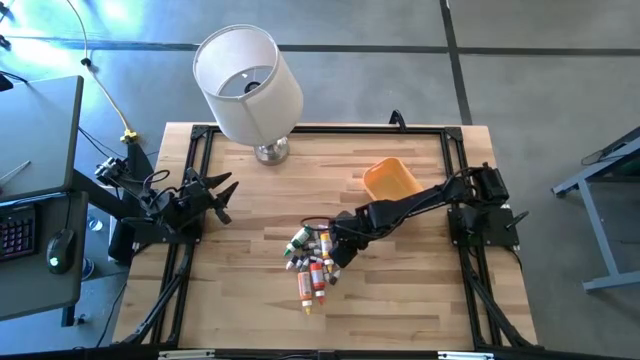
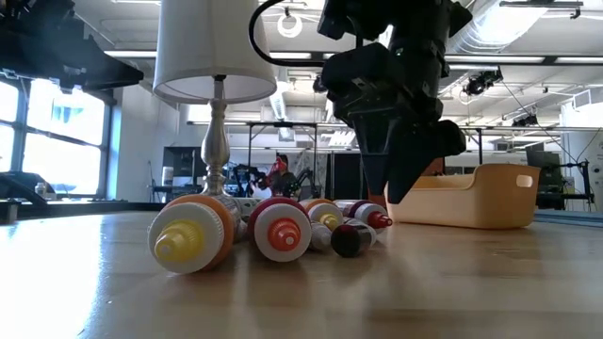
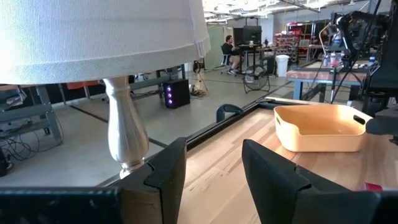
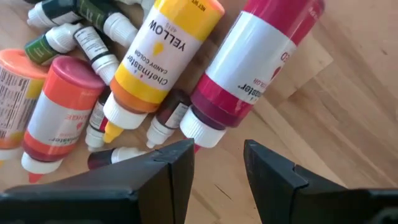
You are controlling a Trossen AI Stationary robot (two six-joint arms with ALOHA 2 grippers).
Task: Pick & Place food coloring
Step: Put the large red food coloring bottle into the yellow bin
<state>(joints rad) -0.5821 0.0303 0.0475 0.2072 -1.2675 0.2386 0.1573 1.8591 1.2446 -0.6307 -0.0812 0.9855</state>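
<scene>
Food coloring bottles (image 4: pixel 163 56): yellow, red, orange, green; white pointed caps; heaped together

Wooden table (image 1: pixel 400 300) bounded by black frame (image 1: pixel 320 130). Table lamp (image 1: pixel 250 85), white shade on silver base, placed at far edge, left of centre. Orange plastic bowl (image 1: pixel 390 180) set on right half near far edge, well apart from lamp. Desk (image 1: pixel 35 180) with keyboard (image 1: pixel 15 235) and mouse (image 1: pixel 60 248) seen left of table. Seated person (image 3: pixel 231 50) seen far off in room behind.
</scene>
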